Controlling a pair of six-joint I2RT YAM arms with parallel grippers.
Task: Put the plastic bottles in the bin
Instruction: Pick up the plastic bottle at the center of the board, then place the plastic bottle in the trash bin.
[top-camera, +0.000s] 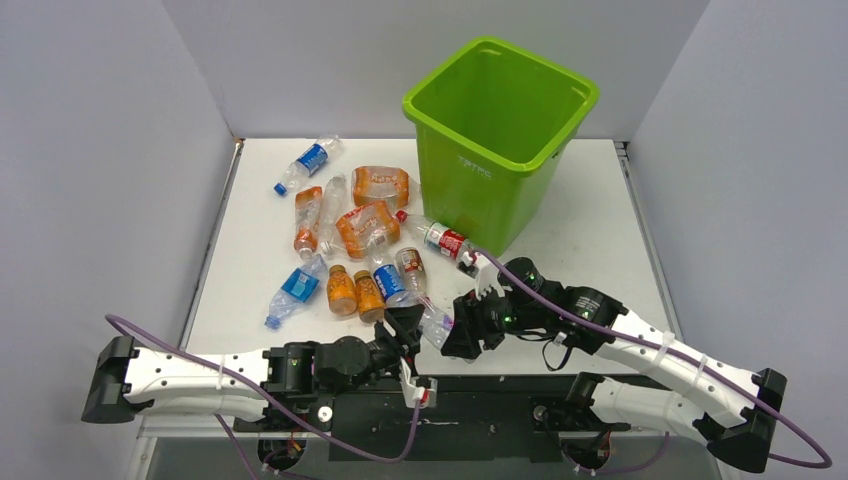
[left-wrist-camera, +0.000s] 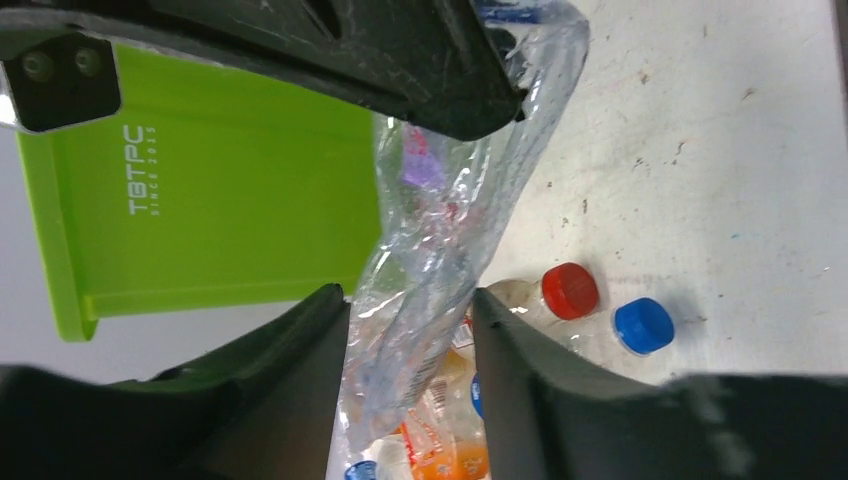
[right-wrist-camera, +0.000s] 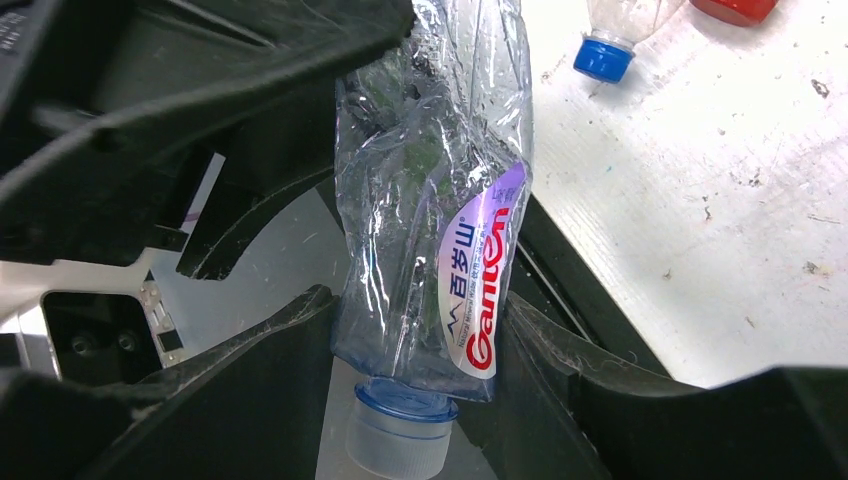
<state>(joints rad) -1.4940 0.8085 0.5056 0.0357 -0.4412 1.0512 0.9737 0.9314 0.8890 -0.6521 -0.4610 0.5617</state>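
Note:
A crushed clear bottle (top-camera: 437, 325) with a purple-and-white label (right-wrist-camera: 480, 280) hangs between both grippers near the table's front edge. My right gripper (top-camera: 462, 325) (right-wrist-camera: 420, 310) is shut on its neck end, just above the pale blue cap (right-wrist-camera: 400, 425). My left gripper (top-camera: 405, 330) (left-wrist-camera: 410, 310) has its jaws against both sides of the other end (left-wrist-camera: 440, 230). Several more plastic bottles (top-camera: 360, 240) lie in a heap left of the bin. The lime-green bin (top-camera: 480, 170) (left-wrist-camera: 230, 200) stands upright at the back, beyond both grippers.
One blue-labelled bottle (top-camera: 310, 160) lies apart at the back left. Red-capped (left-wrist-camera: 570, 290) and blue-capped (left-wrist-camera: 643, 325) bottles lie just beyond the left gripper. Grey walls close in the white table (top-camera: 580, 260) on three sides.

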